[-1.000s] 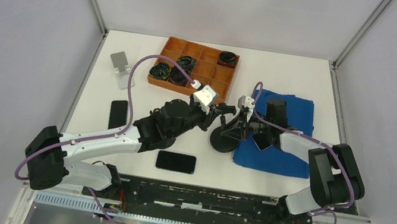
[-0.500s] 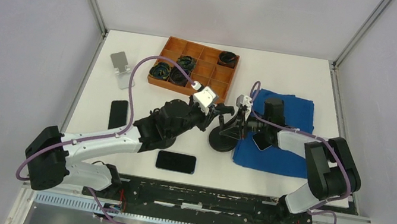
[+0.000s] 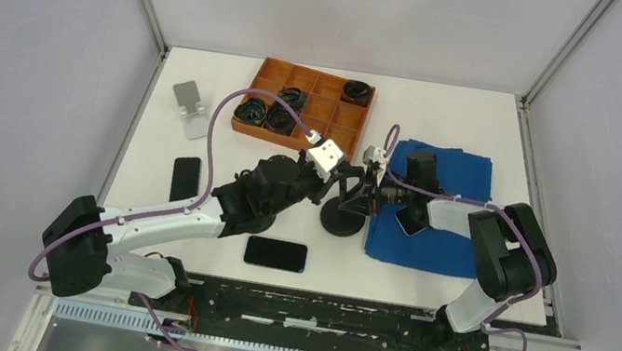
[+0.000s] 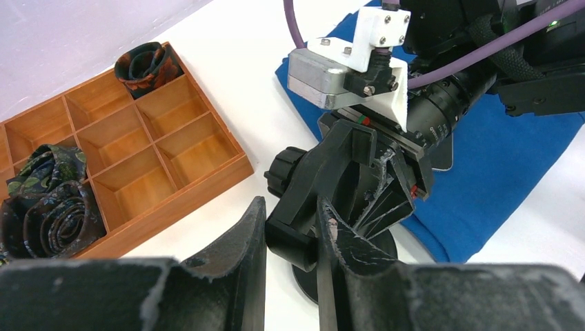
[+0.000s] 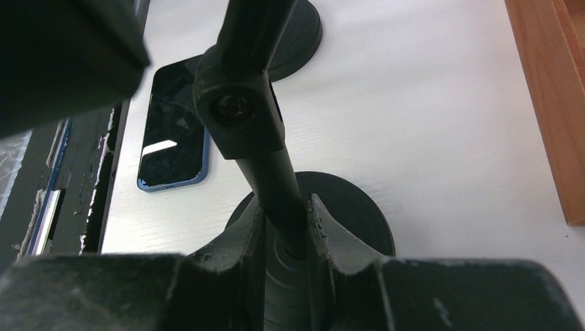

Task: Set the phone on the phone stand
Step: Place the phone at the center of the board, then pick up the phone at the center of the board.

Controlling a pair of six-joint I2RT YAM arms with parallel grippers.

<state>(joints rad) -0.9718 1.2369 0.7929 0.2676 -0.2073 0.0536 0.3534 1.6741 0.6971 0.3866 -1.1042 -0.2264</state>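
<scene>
The black phone stand [image 3: 343, 218] rests on its round base mid-table, with both grippers on it. My left gripper [image 3: 342, 183] is shut on the stand's upper clamp arm [image 4: 303, 234]. My right gripper [image 3: 363, 195] is shut on the stand's pole [image 5: 276, 179] just above the base [image 5: 352, 207]. A dark phone [image 3: 276, 253] lies flat near the front edge and shows blue-rimmed in the right wrist view [image 5: 172, 148]. A second phone [image 3: 185, 179] lies to the left. A third phone [image 3: 413, 222] lies on the blue cloth [image 3: 439, 238].
An orange compartment tray [image 3: 314, 105] with rolled dark items stands at the back, close behind the stand [image 4: 138, 158]. A small silver stand [image 3: 191, 107] sits at the back left. The blue cloth [image 4: 497, 172] spreads right of the stand.
Both grippers, still shut on the stand, have moved slightly down, and the stand's base has slid a little to the left.
</scene>
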